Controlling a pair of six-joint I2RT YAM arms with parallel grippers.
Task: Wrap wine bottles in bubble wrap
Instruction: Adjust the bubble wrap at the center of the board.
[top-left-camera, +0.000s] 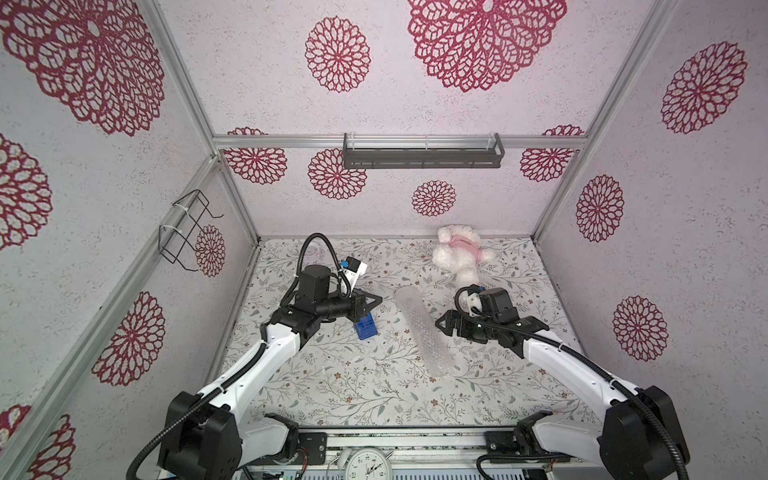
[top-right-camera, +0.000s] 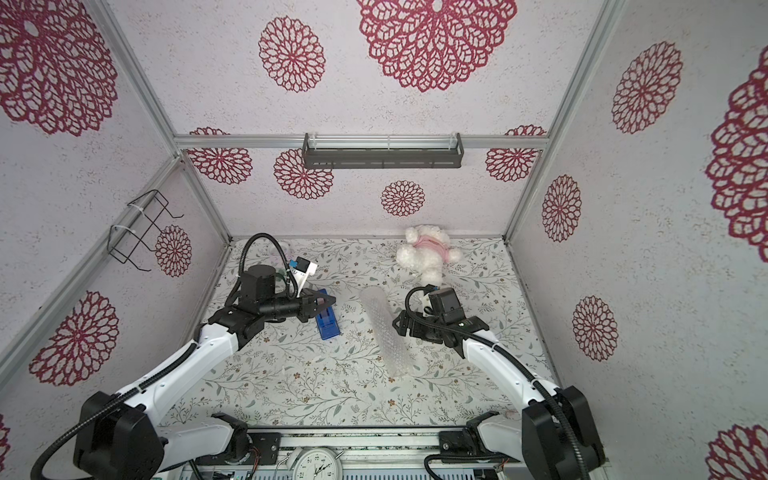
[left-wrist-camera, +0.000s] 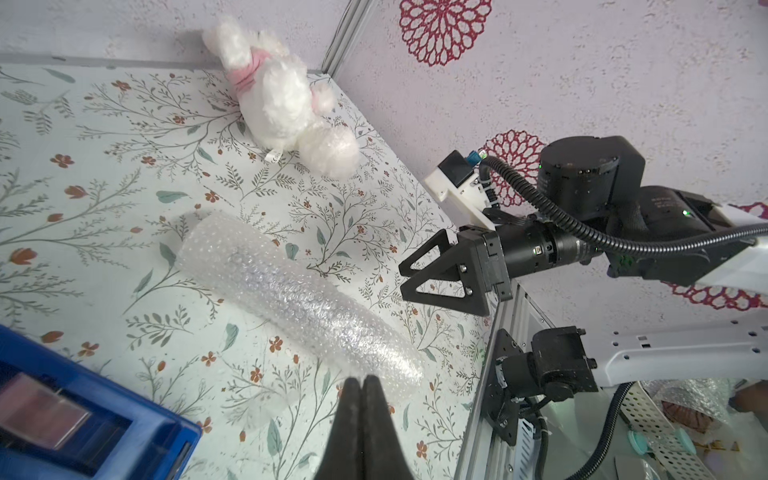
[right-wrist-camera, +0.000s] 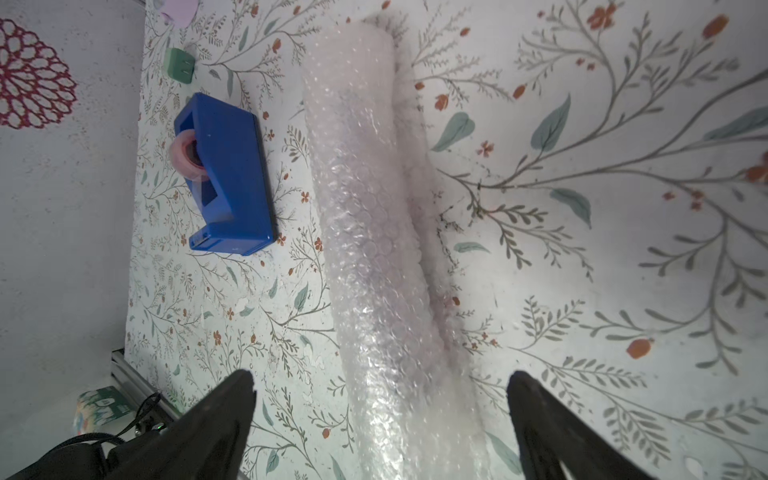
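Mid-left, blue tape dispenser (right-wrist-camera: 232, 174) holding pink tape (right-wrist-camera: 187, 156); clear bubble-wrap roll (top-left-camera: 422, 328) lying near–far; left gripper (left-wrist-camera: 362, 380) clenched, right gripper (top-left-camera: 441, 324) released.

bubble wrap (right-wrist-camera: 374, 232) of clear, glossy, dimpled plastic film, tape dispenser (right-wrist-camera: 237, 166) of smooth blue moulded plastic, soft toy (left-wrist-camera: 282, 99) of fluffy white pile fabric, table cover (top-left-camera: 353, 395) matt and printed, left gripper (left-wrist-camera: 363, 379) matt black plastic, frame rail (top-left-camera: 282, 142) brushed metal
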